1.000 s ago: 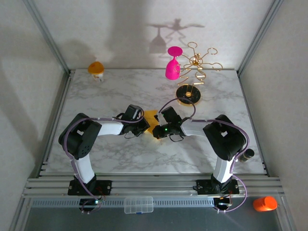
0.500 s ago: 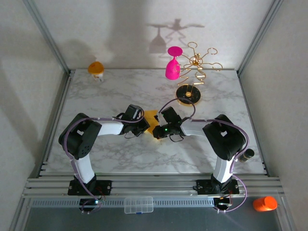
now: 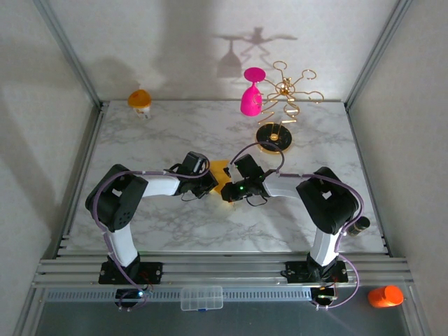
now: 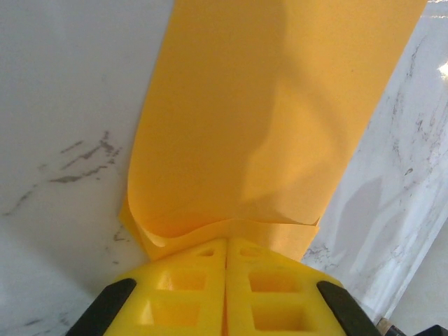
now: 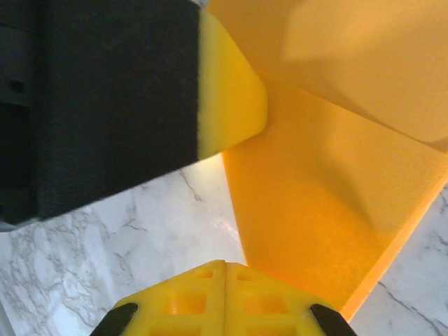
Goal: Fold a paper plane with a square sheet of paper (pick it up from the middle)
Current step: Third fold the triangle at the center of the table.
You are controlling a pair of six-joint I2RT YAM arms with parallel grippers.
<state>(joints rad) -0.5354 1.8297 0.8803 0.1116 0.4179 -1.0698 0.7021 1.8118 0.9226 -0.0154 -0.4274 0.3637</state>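
Your left gripper had its two yellow fingers pressed flat together with no gap. The yellow-orange sheet of paper lay on the marble table, starting right at those fingertips and running straight ahead of them, its near edge doubled over and curling up against the tips. Whether they pinched a layer, you could not tell. Your right gripper was likewise closed tight, with the sheet just ahead and to the right of its tips, and the left gripper's finger ahead to the left.
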